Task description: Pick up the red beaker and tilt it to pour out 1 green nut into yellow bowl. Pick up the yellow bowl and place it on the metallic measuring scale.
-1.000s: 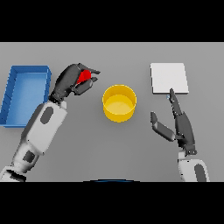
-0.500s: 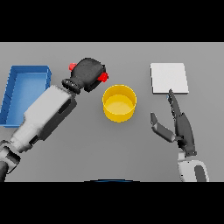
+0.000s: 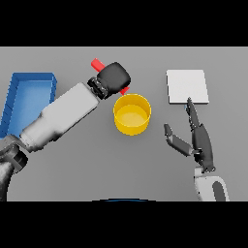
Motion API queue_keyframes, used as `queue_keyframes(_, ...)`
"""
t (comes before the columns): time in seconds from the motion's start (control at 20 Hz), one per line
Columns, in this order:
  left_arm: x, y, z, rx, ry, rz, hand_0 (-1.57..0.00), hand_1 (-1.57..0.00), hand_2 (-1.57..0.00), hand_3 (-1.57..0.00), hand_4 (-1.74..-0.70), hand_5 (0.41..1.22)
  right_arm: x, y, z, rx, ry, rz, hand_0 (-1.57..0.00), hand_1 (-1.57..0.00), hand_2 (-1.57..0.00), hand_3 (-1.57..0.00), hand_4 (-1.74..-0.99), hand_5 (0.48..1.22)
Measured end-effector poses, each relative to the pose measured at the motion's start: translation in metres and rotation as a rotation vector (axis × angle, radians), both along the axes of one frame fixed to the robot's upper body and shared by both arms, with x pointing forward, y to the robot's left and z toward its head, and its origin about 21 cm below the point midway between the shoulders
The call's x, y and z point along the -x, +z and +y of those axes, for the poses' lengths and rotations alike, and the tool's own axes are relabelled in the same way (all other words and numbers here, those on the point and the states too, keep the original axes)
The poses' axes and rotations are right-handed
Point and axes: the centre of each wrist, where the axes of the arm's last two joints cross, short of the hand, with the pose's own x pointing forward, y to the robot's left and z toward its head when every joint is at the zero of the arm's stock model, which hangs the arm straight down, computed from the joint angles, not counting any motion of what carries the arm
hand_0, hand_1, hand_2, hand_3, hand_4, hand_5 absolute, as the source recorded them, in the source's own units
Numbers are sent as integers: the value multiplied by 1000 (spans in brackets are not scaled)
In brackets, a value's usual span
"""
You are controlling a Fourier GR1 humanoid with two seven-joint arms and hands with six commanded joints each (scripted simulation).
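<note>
blue tray lies behind the left arm. measuring scale sits just beyond the right hand, fingers straight and spread. yellow bowl lies just below the left hand, fingers curled round the red beaker, tilted over the bowl's rim.

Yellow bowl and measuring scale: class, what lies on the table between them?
Nothing: in the head view, only bare grey table separates the yellow bowl from the measuring scale.

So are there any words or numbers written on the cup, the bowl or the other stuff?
None can be read: the red beaker, yellow bowl, metallic measuring scale and blue tray all show plain surfaces with no letters, numbers or signs.
</note>
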Motion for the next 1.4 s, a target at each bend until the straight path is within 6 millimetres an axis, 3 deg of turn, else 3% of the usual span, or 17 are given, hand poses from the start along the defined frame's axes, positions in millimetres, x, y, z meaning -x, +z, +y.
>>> queue_keyframes(0.35, -2, 7, -18, -271, -97, -108, -1571, -1571, -1571, -1571, -1735, 1220, -2, 2, -1, 22, -11, -18, 1, 1, 1, 1, -1180, 630)
queue_keyframes(0.6, 2, 1, -34, -440, -207, -214, -1571, -1571, -1571, -1571, -1735, 1221, 2, 3, -1, 19, -17, -11, 1, 1, 1, 1, -1165, 626)
queue_keyframes(1.05, 6, 0, -57, -630, -323, -345, -1571, -1571, -1571, -1571, -1720, 1221, -2, 3, -2, 38, -32, -22, 1, 1, 1, 1, -1151, 634)
queue_keyframes(1.2, 4, 15, -63, -667, -360, -359, -1571, -1571, -1571, -1571, -1721, 1221, 0, -1, -2, 31, -27, -10, 1, 1, 1, 1, -1153, 636)
queue_keyframes(1.4, -16, 71, -60, -698, -303, -473, -1571, -1571, -1571, -1571, -1725, 1221, -2, 2, -2, 22, -14, -40, 1, 1, 1, 1, -1154, 654)
